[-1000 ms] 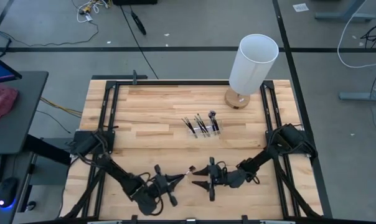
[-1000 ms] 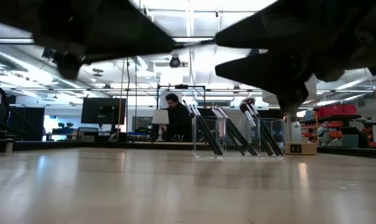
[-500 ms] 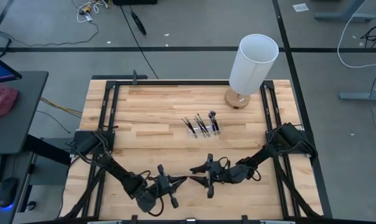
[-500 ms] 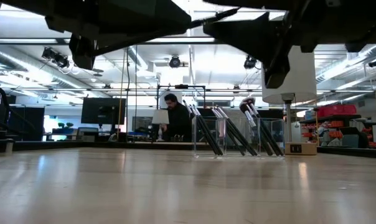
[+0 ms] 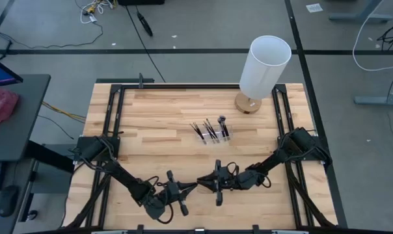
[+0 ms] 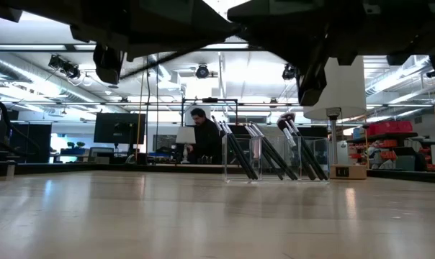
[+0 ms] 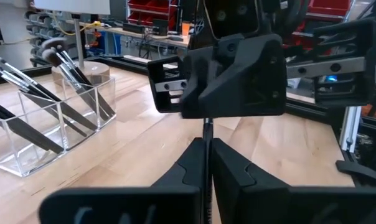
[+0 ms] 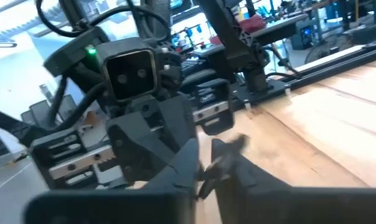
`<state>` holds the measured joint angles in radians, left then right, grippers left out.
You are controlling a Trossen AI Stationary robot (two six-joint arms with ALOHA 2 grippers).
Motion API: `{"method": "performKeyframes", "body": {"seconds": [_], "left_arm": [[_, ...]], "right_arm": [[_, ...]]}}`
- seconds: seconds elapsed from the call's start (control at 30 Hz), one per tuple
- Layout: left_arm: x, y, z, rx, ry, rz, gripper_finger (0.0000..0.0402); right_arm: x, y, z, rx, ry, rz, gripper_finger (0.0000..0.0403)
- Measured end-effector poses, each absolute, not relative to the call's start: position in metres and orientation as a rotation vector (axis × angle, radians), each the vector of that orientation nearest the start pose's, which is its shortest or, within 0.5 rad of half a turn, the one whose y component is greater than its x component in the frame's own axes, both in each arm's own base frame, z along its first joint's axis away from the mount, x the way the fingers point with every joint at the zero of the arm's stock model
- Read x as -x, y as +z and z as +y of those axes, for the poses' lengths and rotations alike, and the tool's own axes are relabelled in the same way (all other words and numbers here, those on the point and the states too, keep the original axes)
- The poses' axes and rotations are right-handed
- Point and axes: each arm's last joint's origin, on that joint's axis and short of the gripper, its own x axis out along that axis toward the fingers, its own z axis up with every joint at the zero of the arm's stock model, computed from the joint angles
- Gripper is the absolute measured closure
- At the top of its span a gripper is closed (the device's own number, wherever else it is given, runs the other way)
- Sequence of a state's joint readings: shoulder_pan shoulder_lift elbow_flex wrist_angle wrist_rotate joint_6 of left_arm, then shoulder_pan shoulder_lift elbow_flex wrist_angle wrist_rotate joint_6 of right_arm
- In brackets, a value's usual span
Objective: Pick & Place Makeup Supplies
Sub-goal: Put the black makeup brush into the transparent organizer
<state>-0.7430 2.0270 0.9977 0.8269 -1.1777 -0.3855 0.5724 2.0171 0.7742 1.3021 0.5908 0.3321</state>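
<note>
The left end effector (image 5: 185, 189) is clenched on a thin dark makeup brush (image 7: 206, 129), which in its wrist view runs straight out between the two closed tips toward the other arm. It is gripped at one end, apparently to leave the rest of the handle free for a second grasp. The right end effector (image 5: 206, 182) faces it head-on, tip to tip and all but touching, at the near middle of the counter (image 5: 151, 123). Its wrist view shows something slim and pale-tipped right at its front, but whether it has clamped on the brush I cannot tell. Both hang above the wood rather than resting on it, as the low view shows by their dark undersides at the top with bare counter beneath. This looks like a hand-over from arm to arm, presumably because the clear holder (image 5: 213, 135) is more easily approached from the right arm's side. That holder stands near the counter's centre, well apart from the meeting point, with the other brushes (image 5: 209, 128) leaning in its compartments. Farther back on the right stands the white lamp (image 5: 265, 65), clear of the work. A person (image 6: 203, 137) sits in the room beyond.
</note>
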Motion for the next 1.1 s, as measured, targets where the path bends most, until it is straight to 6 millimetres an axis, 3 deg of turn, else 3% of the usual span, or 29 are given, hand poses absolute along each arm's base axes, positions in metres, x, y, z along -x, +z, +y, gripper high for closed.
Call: {"method": "performKeyframes", "body": {"seconds": [0.1, 0.4, 0.5, 0.6, 0.87, 1.0, 1.1], "left_arm": [[-0.306, 0.145, -0.245, 0.210, 0.446, 0.034, 0.0383], [-0.305, 0.146, -0.247, 0.209, 0.434, 0.035, 0.0358], [-0.302, 0.148, -0.250, 0.210, 0.418, 0.034, 0.0324], [-0.298, 0.148, -0.254, 0.207, 0.404, 0.038, 0.0290], [-0.297, 0.149, -0.256, 0.209, 0.402, 0.038, 0.0241], [-0.298, 0.149, -0.254, 0.209, 0.407, 0.038, 0.0240], [-0.299, 0.149, -0.252, 0.210, 0.411, 0.037, 0.0245]], "right_arm": [[-0.312, 0.135, 0.183, -0.362, -0.006, -0.053, 0.0388], [-0.309, 0.139, 0.183, -0.286, -0.106, 0.009, 0.0392], [-0.301, 0.155, 0.180, -0.210, -0.183, 0.097, 0.0392], [-0.287, 0.184, 0.169, -0.169, -0.227, 0.182, 0.0392], [-0.237, 0.256, 0.091, -0.185, -0.431, 0.326, 0.0392], [-0.221, 0.270, 0.050, -0.237, -0.495, 0.387, 0.0392], [-0.218, 0.267, 0.022, -0.281, -0.519, 0.472, 0.0392]]}}
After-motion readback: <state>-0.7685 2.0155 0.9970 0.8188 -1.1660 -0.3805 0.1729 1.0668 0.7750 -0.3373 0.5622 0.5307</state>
